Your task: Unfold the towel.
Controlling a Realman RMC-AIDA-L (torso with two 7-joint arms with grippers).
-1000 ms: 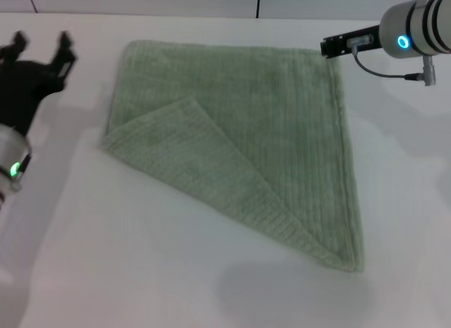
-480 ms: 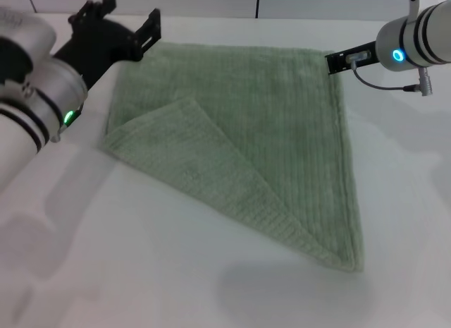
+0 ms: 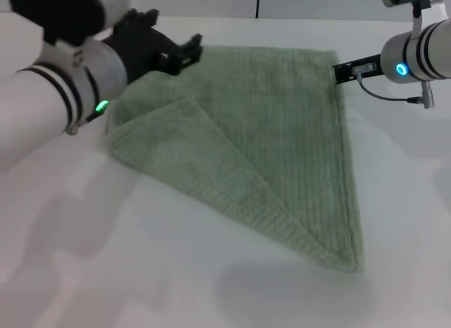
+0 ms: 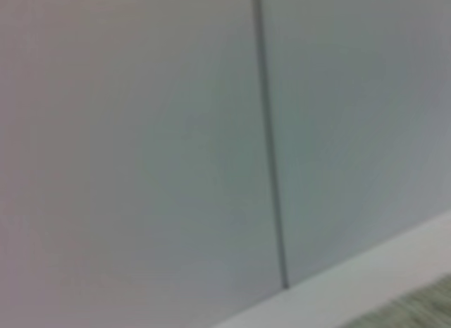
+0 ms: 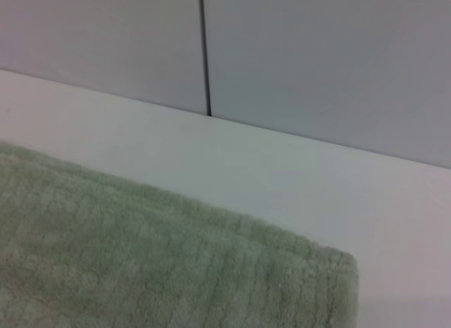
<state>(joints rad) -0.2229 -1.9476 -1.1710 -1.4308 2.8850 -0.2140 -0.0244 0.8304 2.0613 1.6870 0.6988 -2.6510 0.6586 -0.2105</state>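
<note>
Sage-green terry, the towel (image 3: 282, 130) lies on the white surface (image 3: 141, 271) with one corner folded diagonally over itself. The left gripper (image 3: 176, 51) hovers over the far left edge, fingers released. The right gripper (image 3: 338, 70) sits at the far right corner; finger state cannot be told. Advice: pinch only the top flap (image 3: 190, 159), then draw it outward, low.

Head view: high, looking forward and down over white surface (image 3: 141, 271) and whole towel (image 3: 282, 130). Right wrist view: low, close to towel's far corner (image 5: 141, 271), facing back wall (image 5: 317, 60). Left wrist view: blurred, apparently facing same wall (image 4: 141, 130).
</note>
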